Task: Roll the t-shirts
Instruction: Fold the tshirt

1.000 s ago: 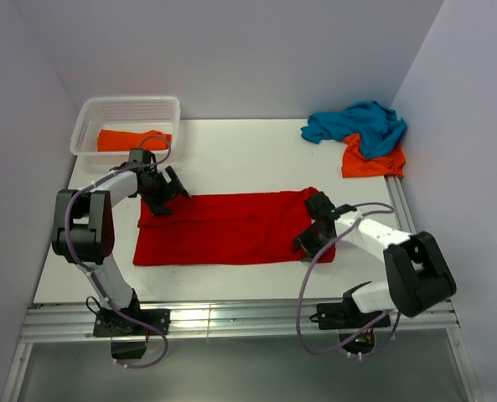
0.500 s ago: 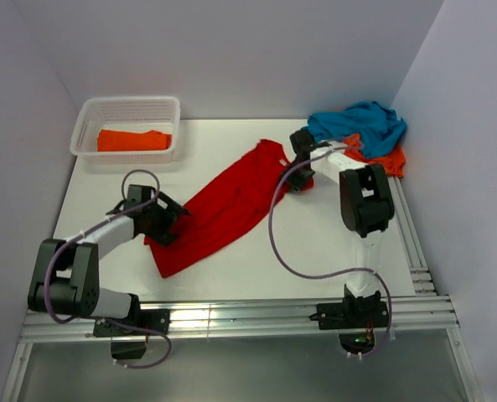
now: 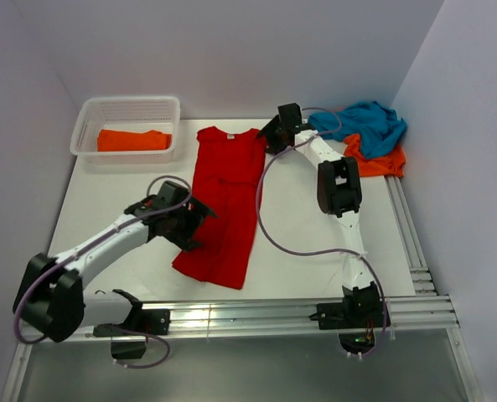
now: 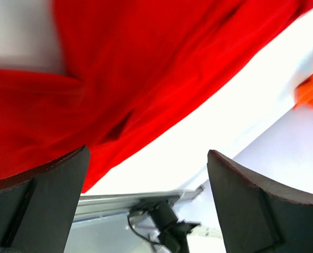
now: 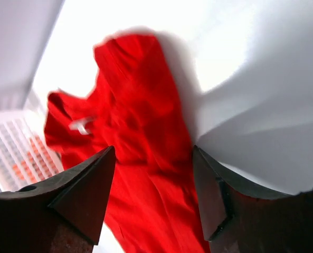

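Nearest to us, the left pincer [image 3: 191, 229] is over the near left edge of the red t-shirt [image 3: 225, 197], its fingers spread wide with nothing between them. We see the red t-shirt lying flat on the white worktop [image 3: 298, 226], stretched lengthwise from its near hem to its far collar. Just beside its far right corner is the right pincer [image 3: 270, 139], fingers parted and empty, with red cloth showing beyond them. Far left of the red t-shirt, a white basket [image 3: 131, 102] holds a folded orange t-shirt [image 3: 132, 140]. Far right of it, a teal t-shirt [image 3: 361, 121] is heaped on a second orange t-shirt [image 3: 375, 162].
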Motion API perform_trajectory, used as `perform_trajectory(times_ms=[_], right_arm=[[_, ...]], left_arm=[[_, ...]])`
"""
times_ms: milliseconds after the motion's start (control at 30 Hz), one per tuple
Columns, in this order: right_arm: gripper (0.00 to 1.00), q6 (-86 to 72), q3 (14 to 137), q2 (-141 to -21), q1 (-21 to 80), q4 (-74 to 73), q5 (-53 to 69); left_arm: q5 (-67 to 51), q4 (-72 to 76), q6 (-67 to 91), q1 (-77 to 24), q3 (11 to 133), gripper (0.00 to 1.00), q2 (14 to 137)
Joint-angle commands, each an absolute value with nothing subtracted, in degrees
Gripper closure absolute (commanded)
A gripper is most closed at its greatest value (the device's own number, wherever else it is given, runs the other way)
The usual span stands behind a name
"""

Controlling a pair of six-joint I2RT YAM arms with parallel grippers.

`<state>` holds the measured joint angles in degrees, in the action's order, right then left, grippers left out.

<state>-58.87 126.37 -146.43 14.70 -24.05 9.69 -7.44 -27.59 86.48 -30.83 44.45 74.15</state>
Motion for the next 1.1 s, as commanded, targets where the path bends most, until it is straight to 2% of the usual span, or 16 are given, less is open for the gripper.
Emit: perform_trajectory(times_ms=[0, 133, 233, 267, 467, 733, 900, 1000, 1067], right_arm=[[0.32, -56.08, 121.39, -137.74, 12.31, -19.16, 14.13], [0.32, -47.92, 117.79, -131.24, 10.55, -25.64, 19.59], [0.32, -43.16, 103.67, -120.53, 10.9, -24.53, 21.62], [0.32, -42.63, 95.27, -114.84, 11.07, -24.26, 22.23], [0.35, -44.9, 64.8, -95.91, 15.72, -19.08, 26.1], [0.35, -50.96, 46.87, -85.63, 30.48, -10.73, 28.39], [0.35, -55.54, 40.97, -80.6, 37.34, -9.67, 25.85], [0.35, -59.67, 38.15, -79.19, 43.67, -7.4, 23.48], [0.35, -63.88, 35.78, -79.27, 47.87, -4.94, 22.85]], left_arm=[[-0.89, -44.36, 80.17, -26.29, 47.28, 0.0, 66.02], [2.81, -48.79, 70.0, -23.21, 46.76, 0.01, 57.5], [0.44, -45.27, 63.22, -21.71, 44.74, 0.0, 55.46], [-0.52, -44.22, 61.89, -21.45, 44.3, 0.0, 56.59], [-6.5, -38.41, 58.19, -21.27, 41.58, 0.0, 62.48], [-6.77, -35.25, 53.71, -21.27, 38.94, 0.0, 67.41], [-7.99, -34.72, 53.52, -21.18, 36.92, 0.01, 69.26], [-9.58, -33.14, 55.01, -21.18, 33.23, 0.04, 68.91], [-10.8, -31.65, 55.72, -21.36, 30.94, 0.1, 67.59]])
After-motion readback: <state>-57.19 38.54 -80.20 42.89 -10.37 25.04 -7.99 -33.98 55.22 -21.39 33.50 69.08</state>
